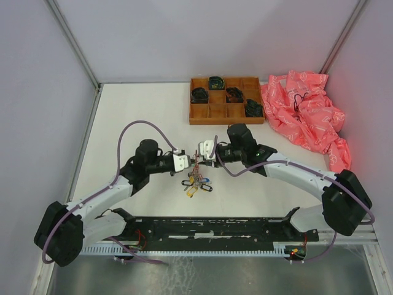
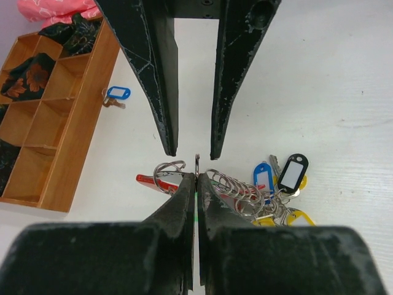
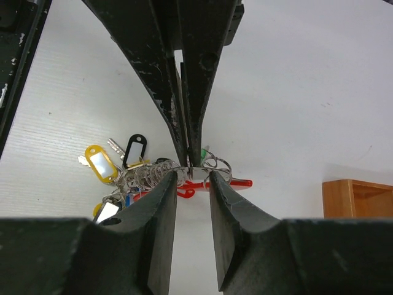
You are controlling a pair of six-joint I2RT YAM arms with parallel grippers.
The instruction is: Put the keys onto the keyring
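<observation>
Overlap among the tags hides how many keys (image 2: 279,181) sit in the bunch, which lies at mid-worktop (image 1: 141,117), just near of both grippers. The keyring (image 2: 197,163) shows only edge-on, a thin sliver clamped between the closed fingertips of the left gripper (image 2: 195,179). The right gripper (image 3: 191,178) faces it, fingers apart either side of the ring; contact cannot be told. One blue-tagged key (image 2: 116,94) lies apart beside the wooden tray (image 1: 215,121) at the far edge. Pink cloth (image 1: 307,114) crowds the far right. Open worktop stretches left of the tray.
</observation>
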